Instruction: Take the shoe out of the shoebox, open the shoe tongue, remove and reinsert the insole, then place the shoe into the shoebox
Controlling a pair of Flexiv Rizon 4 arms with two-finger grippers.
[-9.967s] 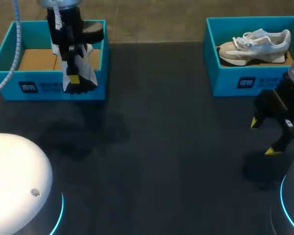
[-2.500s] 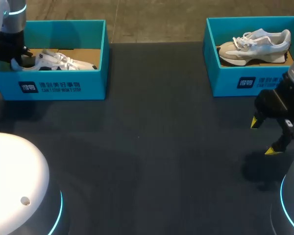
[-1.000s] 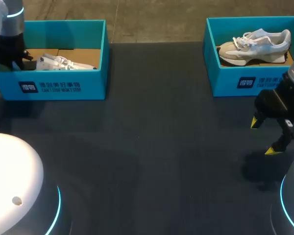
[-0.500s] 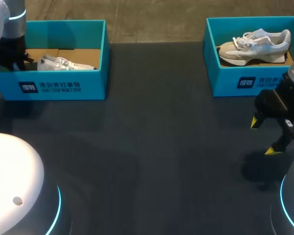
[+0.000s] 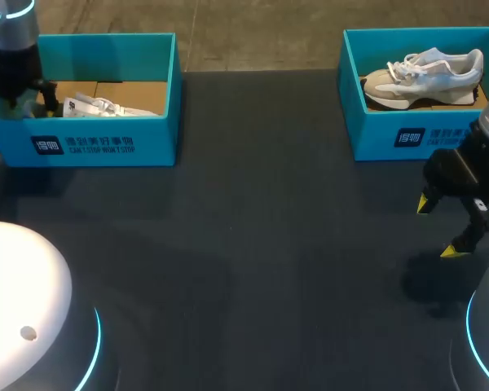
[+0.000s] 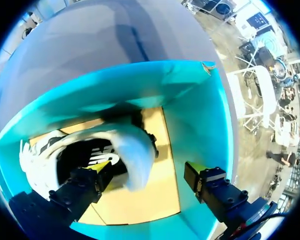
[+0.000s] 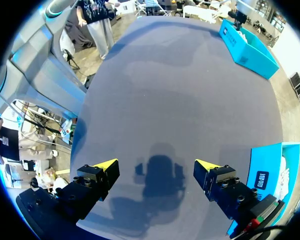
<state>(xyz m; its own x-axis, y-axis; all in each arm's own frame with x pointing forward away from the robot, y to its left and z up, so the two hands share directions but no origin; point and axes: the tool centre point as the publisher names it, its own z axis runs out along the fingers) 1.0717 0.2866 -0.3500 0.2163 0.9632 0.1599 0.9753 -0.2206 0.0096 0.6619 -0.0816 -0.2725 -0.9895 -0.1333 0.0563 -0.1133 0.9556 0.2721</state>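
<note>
Inside the teal shoebox (image 5: 98, 142) at the table's (image 5: 269, 244) far left corner, a white sneaker (image 6: 125, 145) lies on the cardboard floor, its long axis running along the box's length. The left gripper (image 6: 149, 169) hangs right above it, fingers spread wide and gripping nothing, one yellow tip over the shoe's opening and the other over bare cardboard. The left arm is by far the nearer. Near the table's right edge the right gripper (image 5: 436, 227) hovers over the dark tabletop, likewise open and empty. A second teal shoebox (image 5: 407, 138) at the far right corner holds a beige-and-white sneaker (image 5: 424, 77).
</note>
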